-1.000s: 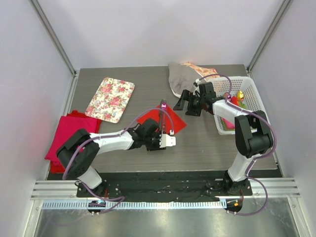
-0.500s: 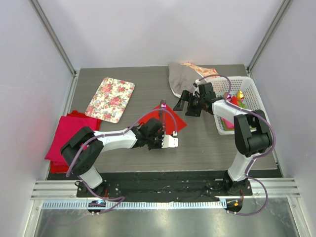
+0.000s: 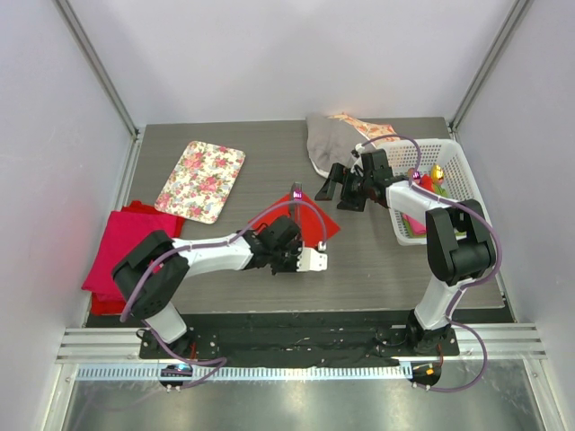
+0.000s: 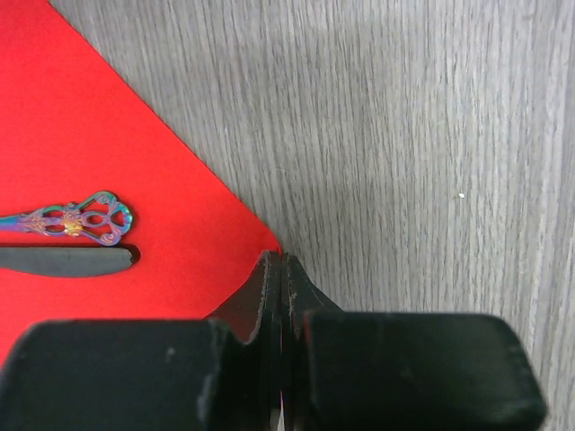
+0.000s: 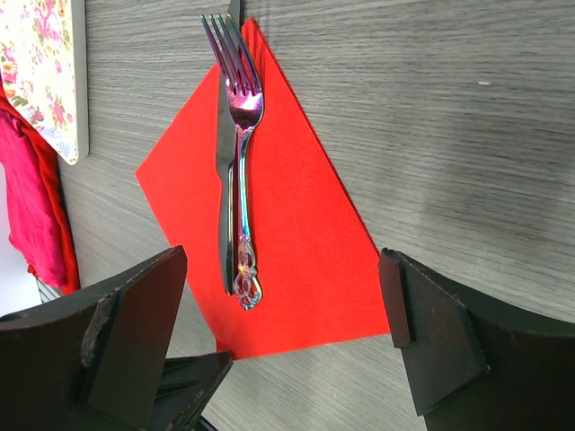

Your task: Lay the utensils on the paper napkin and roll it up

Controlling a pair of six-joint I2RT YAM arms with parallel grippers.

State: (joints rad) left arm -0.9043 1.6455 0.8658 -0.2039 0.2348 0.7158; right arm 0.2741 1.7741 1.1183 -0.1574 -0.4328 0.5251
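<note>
Top external view: left pincer (image 4: 281,266), clamped on the paper napkin (image 3: 312,215) corner, is displaced toward 3 o'clock from before; right pincer (image 3: 338,194) is held apart.

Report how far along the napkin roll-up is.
Done: the iridescent metal fork and dark knife lie side by side on the bright red paper napkin. In hand: the left hand is shut on one corner; the right hand hovers open. Left: the whole roll; the napkin lies flat.

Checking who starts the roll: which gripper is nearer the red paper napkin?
Left. The left gripper is shut on the paper napkin's near corner. The right gripper hangs open, apart from it, just past its far-right edge.
</note>
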